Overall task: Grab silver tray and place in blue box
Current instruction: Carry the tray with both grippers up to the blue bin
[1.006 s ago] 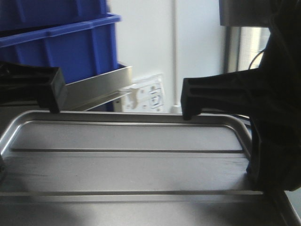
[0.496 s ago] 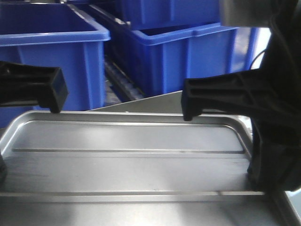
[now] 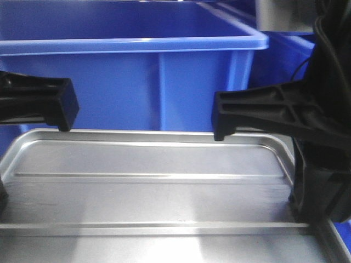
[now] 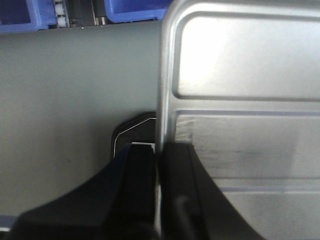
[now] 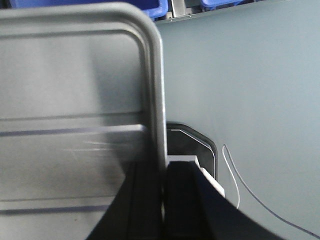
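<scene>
Front-facing view now puts the blue box point(image 3: 137, 82) dead ahead, not off aside as before, so the tray point(image 3: 164, 186), pinched at its side rims by my left claw point(image 4: 159, 152) and right claw point(image 5: 164, 172), hangs facing its near wall, nearly placeable, I judge.

floor point(image 4: 60, 100): plain grey-green, matte, runs under me in both wrist cams. Might be a tabletop tbh, can't tell
floor, right side point(image 5: 260, 75): same grey, a touch paler toward the far edge
cable point(image 5: 250, 194): thin pale line curling across the floor down on my right
dark patch point(image 4: 131, 131): black, rounded corners, thin white outline, part of my own hardware on my left. Same kind of patch on my right
side crate point(image 3: 290, 60): blue, off to the right in the front cam, only a slice showing
track point(image 4: 80, 12): dark strip at the floor's far edge with small pale bits, too blurry to name
light: soft and even, no hard shadows on the floor
</scene>
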You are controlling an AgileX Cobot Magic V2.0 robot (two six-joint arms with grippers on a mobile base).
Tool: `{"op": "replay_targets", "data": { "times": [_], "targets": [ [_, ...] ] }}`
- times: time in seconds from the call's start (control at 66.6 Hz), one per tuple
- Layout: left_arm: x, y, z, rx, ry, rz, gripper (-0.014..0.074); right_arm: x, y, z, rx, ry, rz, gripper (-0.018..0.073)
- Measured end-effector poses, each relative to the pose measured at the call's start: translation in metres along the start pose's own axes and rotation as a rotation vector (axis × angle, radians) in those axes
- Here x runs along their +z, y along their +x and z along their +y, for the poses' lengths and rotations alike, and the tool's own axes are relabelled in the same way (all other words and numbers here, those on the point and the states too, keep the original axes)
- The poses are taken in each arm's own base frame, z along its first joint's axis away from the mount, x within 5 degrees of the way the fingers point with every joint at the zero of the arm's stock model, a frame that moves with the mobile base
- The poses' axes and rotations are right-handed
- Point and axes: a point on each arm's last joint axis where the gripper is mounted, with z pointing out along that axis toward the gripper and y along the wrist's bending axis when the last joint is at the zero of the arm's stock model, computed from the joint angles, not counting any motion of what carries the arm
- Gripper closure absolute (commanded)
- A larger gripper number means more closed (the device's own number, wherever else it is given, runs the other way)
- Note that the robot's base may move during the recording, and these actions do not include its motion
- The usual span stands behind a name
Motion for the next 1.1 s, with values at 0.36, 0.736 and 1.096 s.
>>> {"op": "replay_targets", "data": {
  "times": [0.36, 0.736, 1.096],
  "targets": [
    [0.0000, 0.0000, 0.0000, 0.000, 0.000, 0.000, 0.0602, 0.0000, 0.0000, 0.0000, 0.000, 0.000, 0.000, 0.0506],
    [0.0000, 0.0000, 0.0000, 0.000, 0.000, 0.000, 0.0603, 0.0000, 0.0000, 0.0000, 0.000, 0.000, 0.000, 0.0506],
    [0.0000, 0.0000, 0.0000, 0.000, 0.000, 0.000, 0.0602, 0.0000, 0.0000, 0.0000, 0.000, 0.000, 0.000, 0.0506]
  ]
}}
